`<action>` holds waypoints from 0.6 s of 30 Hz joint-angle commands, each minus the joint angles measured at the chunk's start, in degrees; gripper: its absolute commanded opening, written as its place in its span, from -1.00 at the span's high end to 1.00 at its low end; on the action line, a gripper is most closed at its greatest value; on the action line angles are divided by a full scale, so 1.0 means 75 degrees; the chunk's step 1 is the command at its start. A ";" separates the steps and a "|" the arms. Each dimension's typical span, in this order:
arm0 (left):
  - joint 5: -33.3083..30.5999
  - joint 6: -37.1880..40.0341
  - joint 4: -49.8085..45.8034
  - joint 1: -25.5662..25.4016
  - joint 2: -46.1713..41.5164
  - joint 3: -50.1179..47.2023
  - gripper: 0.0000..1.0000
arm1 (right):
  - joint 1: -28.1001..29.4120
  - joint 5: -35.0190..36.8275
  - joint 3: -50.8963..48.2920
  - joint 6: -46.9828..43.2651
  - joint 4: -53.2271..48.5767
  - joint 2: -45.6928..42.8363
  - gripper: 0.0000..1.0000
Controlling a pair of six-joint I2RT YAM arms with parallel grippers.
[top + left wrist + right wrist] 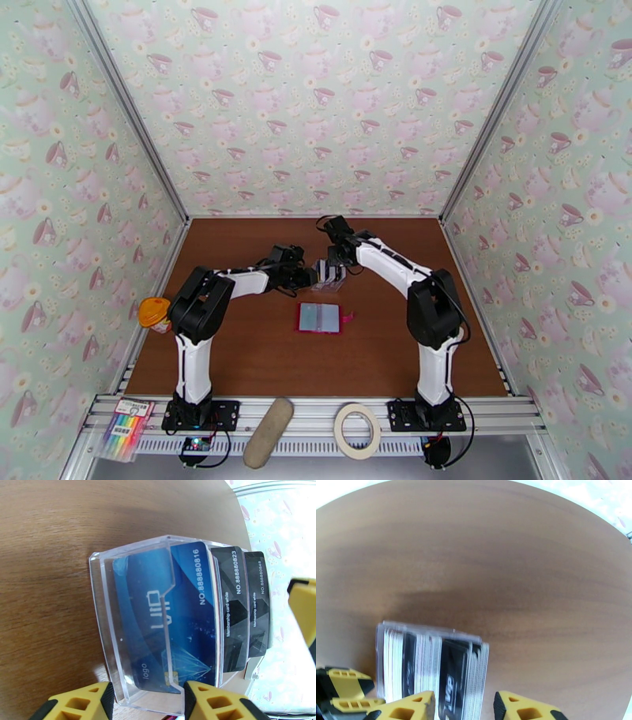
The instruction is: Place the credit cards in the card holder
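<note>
Left gripper (148, 688): clamped across 1 end of the clear stand (98, 598), a finger against each side wall. I hold it so that it cannot slide or tip while cards are drawn out.
Right gripper (464, 697): fingers apart, straddling the edges of a few credit cards (434, 665) in the pack. A sliver of gap shows on 1 side, so I cannot tell whether I press on them yet.
Clear stand: upright on the table (253, 355), between my 2 grippers, which meet over it from either side.
Credit cards: on edge in the stand, packed close. 1 blue card (185, 610) is in front, with 2 black cards (235, 610) stepped behind it.
Card holder (318, 317): open and flat on the table, nearer my bases and apart from the stand, snap tab (347, 317) toward my right. It lies spread, ready to take a card. Its inside looks pale blue-grey from above, and I cannot tell whether a card already sits there.
Step, as I judge it: singling out a card to lift, so no card is on its way yet.
Risk, as I judge it: the cards are tight together, so I may pinch several at once.
</note>
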 commanded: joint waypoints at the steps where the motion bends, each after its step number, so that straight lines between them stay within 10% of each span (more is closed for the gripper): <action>1: -0.0153 -0.0028 -0.0264 0.0053 0.0310 -0.0025 -0.01 | -0.0047 -0.0134 0.0367 0.0002 -0.0259 0.0364 0.08; 18: -0.0153 -0.0040 -0.0264 0.0059 0.0295 -0.0038 -0.01 | -0.0123 0.0324 0.0496 -0.0104 -0.0566 0.0669 0.09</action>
